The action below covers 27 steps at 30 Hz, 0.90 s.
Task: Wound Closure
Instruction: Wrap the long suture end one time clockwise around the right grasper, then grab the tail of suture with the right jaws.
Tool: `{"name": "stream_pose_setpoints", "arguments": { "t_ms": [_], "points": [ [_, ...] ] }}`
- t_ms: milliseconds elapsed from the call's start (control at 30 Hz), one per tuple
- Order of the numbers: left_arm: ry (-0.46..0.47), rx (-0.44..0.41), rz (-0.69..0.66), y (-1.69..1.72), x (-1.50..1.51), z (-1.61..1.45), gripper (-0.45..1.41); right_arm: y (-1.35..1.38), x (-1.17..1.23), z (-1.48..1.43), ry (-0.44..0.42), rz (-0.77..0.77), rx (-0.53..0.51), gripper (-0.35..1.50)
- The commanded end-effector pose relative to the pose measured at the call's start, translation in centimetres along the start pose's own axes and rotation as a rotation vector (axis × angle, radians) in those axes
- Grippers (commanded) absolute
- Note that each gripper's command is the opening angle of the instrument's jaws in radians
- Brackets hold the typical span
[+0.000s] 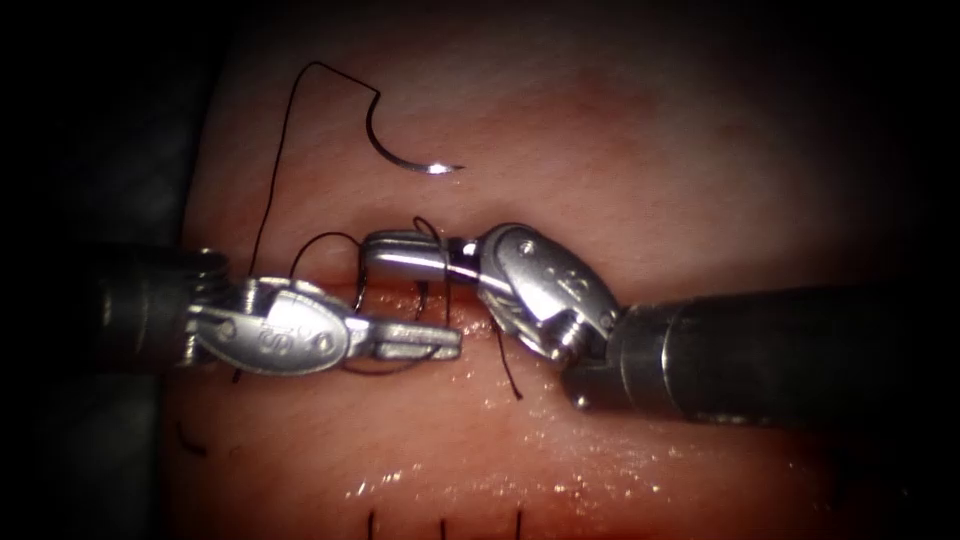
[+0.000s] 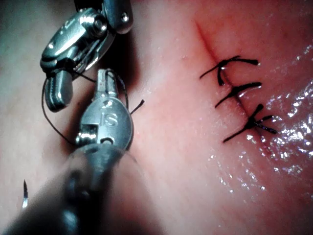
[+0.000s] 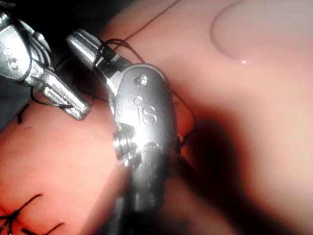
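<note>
The curved needle [image 1: 410, 152] lies loose on the tissue [image 1: 650, 180] above the cut [image 1: 400, 293], held by neither tool. Its thread [image 1: 275, 180] arcs up, then runs down the left side to the left tool. The left tool [image 1: 440, 342] lies just below the cut, jaws shut on the thread, which curls back beneath them. The right tool [image 1: 375, 255] points left above the cut with its jaws shut and thread looped round them [image 3: 105, 49]. A short thread tail [image 1: 508, 372] hangs beneath the right tool's wrist. The two tips sit close together, left tool [image 2: 105, 81] beside right tool [image 2: 58, 98].
Three tied stitches [image 2: 239, 90] cross the cut farther along. Their dark ends [image 1: 442, 525] stand at the picture's lower edge. A cut end of thread [image 1: 190, 445] lies at lower left. Wet, shiny fluid [image 1: 480, 480] covers the tissue below the tools.
</note>
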Motion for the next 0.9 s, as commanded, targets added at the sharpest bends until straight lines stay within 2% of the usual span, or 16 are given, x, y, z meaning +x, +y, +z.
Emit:
{"name": "stream_pose_setpoints", "arguments": {
  "t_ms": [33, 167, 433, 600, 900],
  "points": [
    [0.000, -0.003, -0.001, -0.02, -0.09, 0.08, -0.45, 0.03, -0.01, -0.01, -0.001, 0.005, 0.005, -0.35],
    [-0.002, 0.003, -0.022, -0.14, -0.35, 0.18, -0.45, 0.06, 0.08, -0.10, 0.007, 0.019, 0.023, -0.35],
    [-0.017, -0.012, -0.025, -0.24, -0.64, 0.36, -0.45, 0.20, 0.12, -0.14, 0.016, 0.055, 0.131, -0.35],
    [-0.013, -0.025, -0.021, -0.28, -0.75, 0.34, -0.45, 0.29, 0.10, -0.23, -0.083, 0.066, 0.240, -0.35],
    [-0.009, -0.040, -0.045, -0.34, -0.98, 0.22, -0.45, 0.28, 0.06, -0.40, -0.287, -0.090, 0.422, -0.35]
  ]
}}
